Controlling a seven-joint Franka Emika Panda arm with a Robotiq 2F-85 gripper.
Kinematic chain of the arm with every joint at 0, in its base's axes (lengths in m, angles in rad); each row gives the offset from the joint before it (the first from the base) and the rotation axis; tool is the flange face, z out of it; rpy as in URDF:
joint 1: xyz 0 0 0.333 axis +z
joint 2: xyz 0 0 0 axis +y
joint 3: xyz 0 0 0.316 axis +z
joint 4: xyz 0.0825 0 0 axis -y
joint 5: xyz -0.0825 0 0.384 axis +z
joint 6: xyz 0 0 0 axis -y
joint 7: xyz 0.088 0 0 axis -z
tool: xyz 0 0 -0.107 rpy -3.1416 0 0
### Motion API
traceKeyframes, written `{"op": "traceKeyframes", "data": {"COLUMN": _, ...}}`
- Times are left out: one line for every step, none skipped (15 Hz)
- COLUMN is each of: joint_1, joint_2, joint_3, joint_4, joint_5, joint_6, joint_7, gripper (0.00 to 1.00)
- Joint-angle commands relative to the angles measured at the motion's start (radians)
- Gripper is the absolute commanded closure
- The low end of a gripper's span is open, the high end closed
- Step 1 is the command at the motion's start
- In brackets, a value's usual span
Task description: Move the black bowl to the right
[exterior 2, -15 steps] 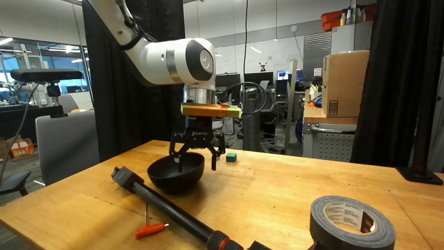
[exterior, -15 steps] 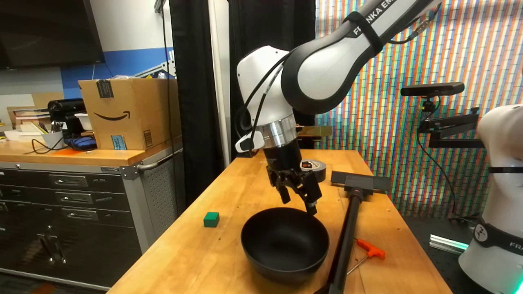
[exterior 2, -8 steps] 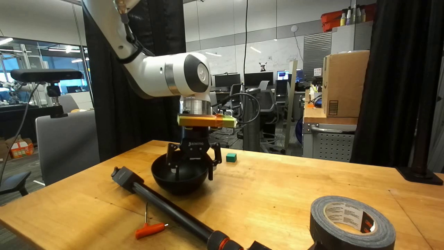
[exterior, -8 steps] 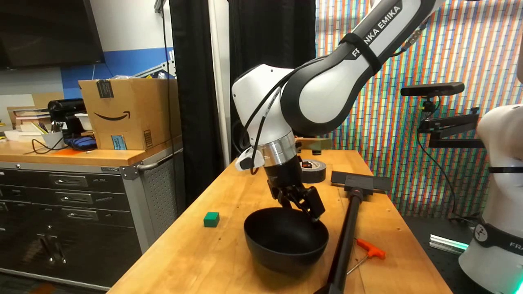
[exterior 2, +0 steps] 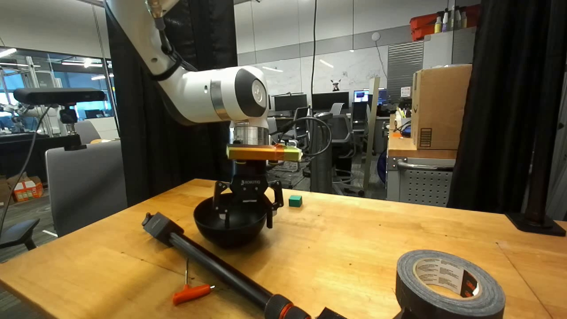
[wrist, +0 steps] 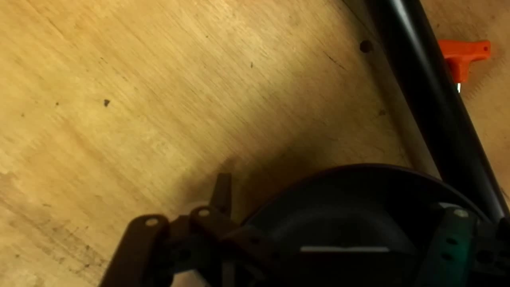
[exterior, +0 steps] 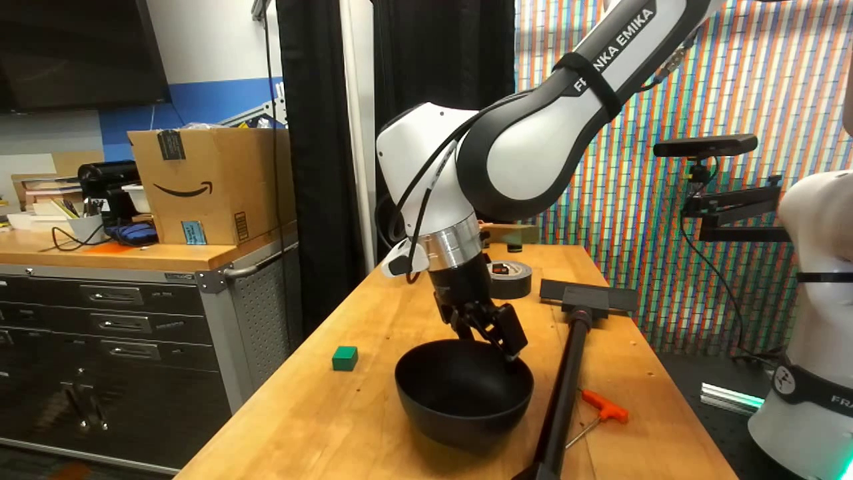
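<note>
In an exterior view, the black bowl (exterior 2: 234, 235) sits toward the far left of the counter (exterior 2: 354, 248). The gripper (exterior 2: 248, 221) stands over its right side, the 2 fingers (exterior 2: 269, 219) spread apart: 1 hangs inside the bowl, 1 outside the right wall. A green block (exterior 2: 295, 201) lies to the bowl's right, farther off; a black pole (exterior 2: 221, 269), an orange T-handled tool (exterior 2: 191, 293) and a roll of tape (exterior 2: 456, 306) lie nearer. At left in an exterior view, a drawer cabinet (exterior: 133, 333) carries a cardboard box (exterior: 193, 180) and a white cup (exterior: 86, 229) holding pens (exterior: 69, 209).
</note>
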Motion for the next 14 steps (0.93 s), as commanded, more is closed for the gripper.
{"op": "traceKeyframes", "data": {"joint_1": -0.009, "joint_2": -0.014, "joint_3": 0.004, "joint_4": 0.017, "joint_5": -0.02, "joint_6": -0.005, "joint_7": 0.017, "gripper": 0.0}}
{"op": "traceKeyframes", "data": {"joint_1": -0.009, "joint_2": -0.016, "joint_3": 0.003, "joint_4": 0.019, "joint_5": -0.023, "joint_6": -0.006, "joint_7": 0.019, "gripper": 0.0}}
{"op": "traceKeyframes", "data": {"joint_1": -0.01, "joint_2": -0.019, "joint_3": 0.002, "joint_4": 0.022, "joint_5": -0.024, "joint_6": -0.007, "joint_7": 0.019, "gripper": 0.0}}
{"op": "traceKeyframes", "data": {"joint_1": -0.008, "joint_2": -0.012, "joint_3": 0.005, "joint_4": 0.042, "joint_5": -0.023, "joint_6": -0.018, "joint_7": 0.024, "gripper": 0.0}}
{"op": "traceKeyframes", "data": {"joint_1": -0.008, "joint_2": -0.013, "joint_3": 0.005, "joint_4": 0.048, "joint_5": -0.022, "joint_6": -0.019, "joint_7": 0.024, "gripper": 0.17}}
{"op": "traceKeyframes", "data": {"joint_1": -0.008, "joint_2": -0.014, "joint_3": 0.005, "joint_4": 0.054, "joint_5": -0.022, "joint_6": -0.018, "joint_7": 0.025, "gripper": 0.27}}
{"op": "traceKeyframes", "data": {"joint_1": -0.008, "joint_2": -0.013, "joint_3": 0.005, "joint_4": 0.061, "joint_5": -0.023, "joint_6": -0.017, "joint_7": 0.028, "gripper": 0.34}}
{"op": "traceKeyframes", "data": {"joint_1": -0.008, "joint_2": -0.013, "joint_3": 0.005, "joint_4": 0.068, "joint_5": -0.022, "joint_6": -0.018, "joint_7": 0.028, "gripper": 0.42}}
{"op": "traceKeyframes", "data": {"joint_1": -0.009, "joint_2": -0.014, "joint_3": 0.005, "joint_4": 0.074, "joint_5": -0.02, "joint_6": -0.021, "joint_7": 0.028, "gripper": 0.51}}
{"op": "traceKeyframes", "data": {"joint_1": -0.008, "joint_2": -0.013, "joint_3": 0.005, "joint_4": 0.08, "joint_5": -0.02, "joint_6": -0.022, "joint_7": 0.029, "gripper": 0.58}}
{"op": "traceKeyframes", "data": {"joint_1": -0.008, "joint_2": -0.009, "joint_3": 0.005, "joint_4": 0.086, "joint_5": -0.022, "joint_6": -0.021, "joint_7": 0.032, "gripper": 0.67}}
{"op": "traceKeyframes", "data": {"joint_1": -0.008, "joint_2": -0.006, "joint_3": 0.004, "joint_4": 0.09, "joint_5": -0.024, "joint_6": -0.019, "joint_7": 0.034, "gripper": 0.73}}
{"op": "traceKeyframes", "data": {"joint_1": -0.012, "joint_2": -0.016, "joint_3": 0.001, "joint_4": 0.079, "joint_5": -0.023, "joint_6": -0.014, "joint_7": 0.027, "gripper": 0.8}}
{"op": "traceKeyframes", "data": {"joint_1": -0.013, "joint_2": -0.017, "joint_3": 0.001, "joint_4": 0.08, "joint_5": -0.021, "joint_6": -0.016, "joint_7": 0.025, "gripper": 0.89}}
